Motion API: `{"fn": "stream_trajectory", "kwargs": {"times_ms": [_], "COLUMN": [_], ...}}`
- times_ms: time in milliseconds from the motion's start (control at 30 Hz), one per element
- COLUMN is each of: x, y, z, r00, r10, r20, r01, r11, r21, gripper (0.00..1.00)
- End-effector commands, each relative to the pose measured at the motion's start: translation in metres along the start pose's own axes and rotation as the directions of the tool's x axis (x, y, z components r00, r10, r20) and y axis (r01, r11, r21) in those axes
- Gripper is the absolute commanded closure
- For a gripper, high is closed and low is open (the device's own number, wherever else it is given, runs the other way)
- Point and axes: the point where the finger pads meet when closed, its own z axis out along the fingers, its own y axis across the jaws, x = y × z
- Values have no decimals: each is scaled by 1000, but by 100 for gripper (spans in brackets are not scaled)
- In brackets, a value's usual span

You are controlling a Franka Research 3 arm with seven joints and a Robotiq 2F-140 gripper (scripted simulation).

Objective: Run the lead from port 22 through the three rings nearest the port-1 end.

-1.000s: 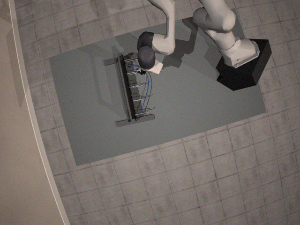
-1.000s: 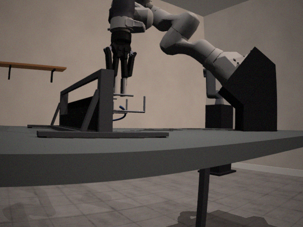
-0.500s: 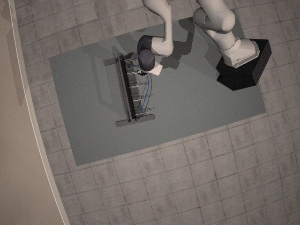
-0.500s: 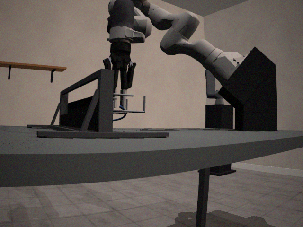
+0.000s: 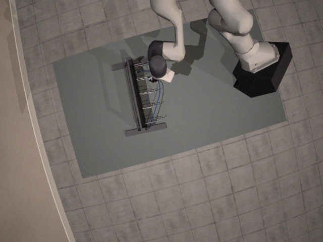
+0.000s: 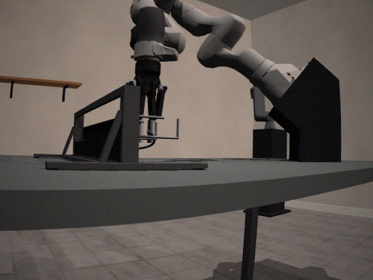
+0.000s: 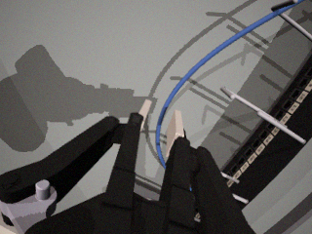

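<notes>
Lead [image 5: 159, 91] [image 6: 147, 146] [image 7: 197, 73]: blue, bowed in front of the rack [image 5: 129, 85] [image 6: 130, 126] | gripper [image 5: 152, 79] [image 6: 152, 132] [image 7: 160, 114]: fingertips slightly apart, pinching nothing (lead appears between them in the wrist view) | number plates [image 7: 258, 150]: pale, along the panel, writing too small to read

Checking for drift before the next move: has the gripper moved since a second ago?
Yes, down: in the exterior view the gripper sits lower against the rack's near upright.
</notes>
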Motion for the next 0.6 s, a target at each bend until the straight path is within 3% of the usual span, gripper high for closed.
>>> {"fn": "stream_trajectory", "kwargs": {"times_ms": [0,567], "x": [1,2], "y": [3,3], "z": [1,4], "r00": [1000,1000], "r10": [19,19], "r20": [-8,-8], "r01": [-20,-20], "r11": [1000,1000], "r21": [-9,-9], "gripper": [80,80]}}
